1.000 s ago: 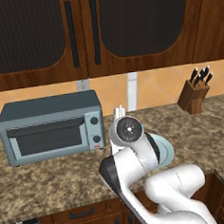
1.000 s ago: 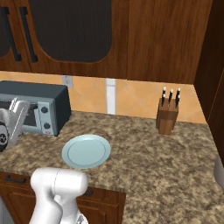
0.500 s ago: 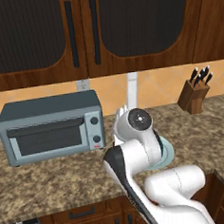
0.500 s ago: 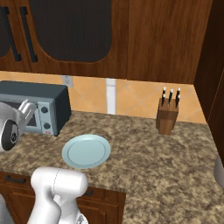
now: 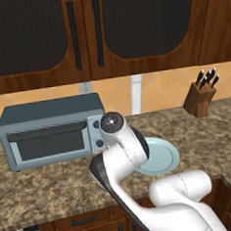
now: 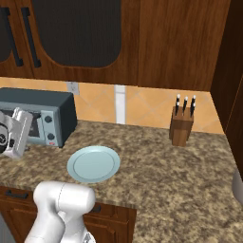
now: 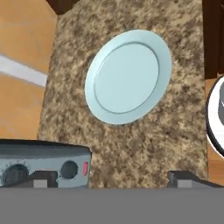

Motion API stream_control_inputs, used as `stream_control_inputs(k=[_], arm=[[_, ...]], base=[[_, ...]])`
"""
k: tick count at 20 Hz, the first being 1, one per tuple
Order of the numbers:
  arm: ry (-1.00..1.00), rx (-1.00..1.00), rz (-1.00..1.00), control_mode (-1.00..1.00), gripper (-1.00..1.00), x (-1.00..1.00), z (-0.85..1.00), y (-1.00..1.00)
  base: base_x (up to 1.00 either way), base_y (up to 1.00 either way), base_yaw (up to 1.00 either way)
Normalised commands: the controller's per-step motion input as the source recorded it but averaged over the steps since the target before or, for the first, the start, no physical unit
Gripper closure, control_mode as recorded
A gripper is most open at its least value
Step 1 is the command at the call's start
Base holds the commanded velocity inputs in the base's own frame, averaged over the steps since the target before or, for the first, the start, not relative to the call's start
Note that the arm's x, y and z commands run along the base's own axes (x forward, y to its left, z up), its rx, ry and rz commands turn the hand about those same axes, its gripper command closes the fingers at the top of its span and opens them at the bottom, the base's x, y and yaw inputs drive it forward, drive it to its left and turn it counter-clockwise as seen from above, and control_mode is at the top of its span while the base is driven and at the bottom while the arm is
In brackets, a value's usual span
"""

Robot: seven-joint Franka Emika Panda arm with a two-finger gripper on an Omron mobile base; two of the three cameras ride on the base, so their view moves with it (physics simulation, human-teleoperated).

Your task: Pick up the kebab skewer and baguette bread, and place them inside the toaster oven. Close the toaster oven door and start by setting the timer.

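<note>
Oven (image 5: 52, 133) sits left on counter (image 6: 156, 166), door (image 5: 48, 145) closed. Gripper (image 7: 111, 178) spread, empty, by its knob panel (image 7: 43, 168), left of plate (image 7: 127, 76). Knobs (image 7: 69, 169) look small, stiff, slick: pinch the rim squarely.

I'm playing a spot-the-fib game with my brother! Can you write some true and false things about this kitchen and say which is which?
1. The toaster oven door is shut. True.
2. The pale plate has bread lying on it. False: nothing lies on the plate.
3. A knife block stands by the wall on the counter. True.
4. The knobs sit on the left end of the toaster oven. False: the left base view shows them on its right end, nearest the plate.
5. The pincer holds the kebab skewer. False: only bare counter and the oven's corner show between its fingertips.
</note>
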Motion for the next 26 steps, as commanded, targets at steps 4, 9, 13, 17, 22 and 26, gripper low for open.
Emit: stream_control_inputs(k=[4, 9, 13, 17, 22, 26], arm=[[0.47, -0.72, 0.49, -1.00, -1.00, 0.00, 0.00, -0.01], [0.31, -0.69, 0.62, -1.00, -1.00, 0.00, -0.24, -0.05], [0.26, -0.54, 0.65, -1.00, -1.00, 0.00, -0.12, -0.35], [0.40, -0.57, 0.64, -1.00, -1.00, 0.00, -0.09, -0.31], [0.49, -0.53, 0.46, -1.00, -1.00, 0.07, 0.00, -0.17], [0.79, -0.44, 0.25, -1.00, -1.00, 0.78, 0.02, 0.00]], base=[[0.00, 0.00, 0.00], [0.00, 0.00, 0.00], [0.00, 0.00, 0.00], [0.00, 0.00, 0.00], [0.00, 0.00, 0.00], [0.00, 0.00, 0.00]])
